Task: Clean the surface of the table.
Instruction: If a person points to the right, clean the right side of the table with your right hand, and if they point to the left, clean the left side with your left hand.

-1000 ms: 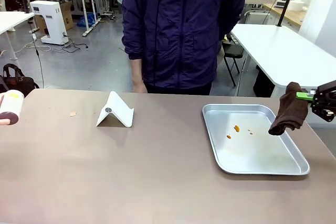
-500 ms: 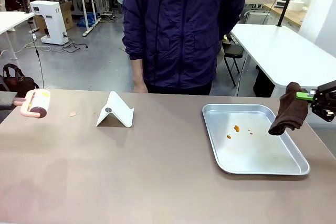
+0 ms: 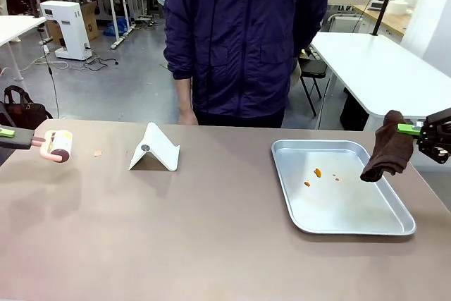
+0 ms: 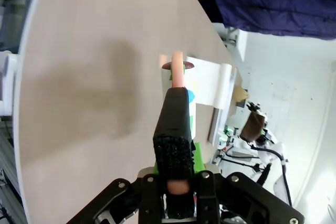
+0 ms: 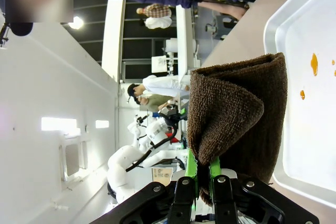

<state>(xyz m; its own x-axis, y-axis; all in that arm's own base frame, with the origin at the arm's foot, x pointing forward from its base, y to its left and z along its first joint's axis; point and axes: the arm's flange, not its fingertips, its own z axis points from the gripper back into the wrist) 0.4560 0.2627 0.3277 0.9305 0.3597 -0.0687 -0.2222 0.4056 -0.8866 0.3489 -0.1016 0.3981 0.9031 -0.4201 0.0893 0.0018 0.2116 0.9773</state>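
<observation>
The taupe-brown table (image 3: 211, 237) stretches across the front view. At its left edge my left gripper (image 3: 15, 137) is shut on the pink handle of a lint roller (image 3: 58, 144), held well above the top. In the left wrist view the handle (image 4: 178, 74) runs out between my shut fingers (image 4: 176, 124). A small orange crumb (image 3: 97, 153) lies on the table to the roller's right. Off the right edge, my right gripper (image 3: 417, 132) is shut on a hanging brown cloth (image 3: 386, 149); the right wrist view shows the cloth (image 5: 236, 119) pinched between the green pads (image 5: 191, 174).
A silver metal tray (image 3: 366, 220) with a few orange crumbs (image 3: 317, 172) sits on the right half of the table. A white folded stand (image 3: 153, 148) stands at the far left-centre. A person in a dark blue jacket (image 3: 243, 40) stands at the far side.
The lint roller has swung in from the picture's left edge and moved right over the table, and the left gripper's tip has come into view. The right arm and cloth have not moved.
</observation>
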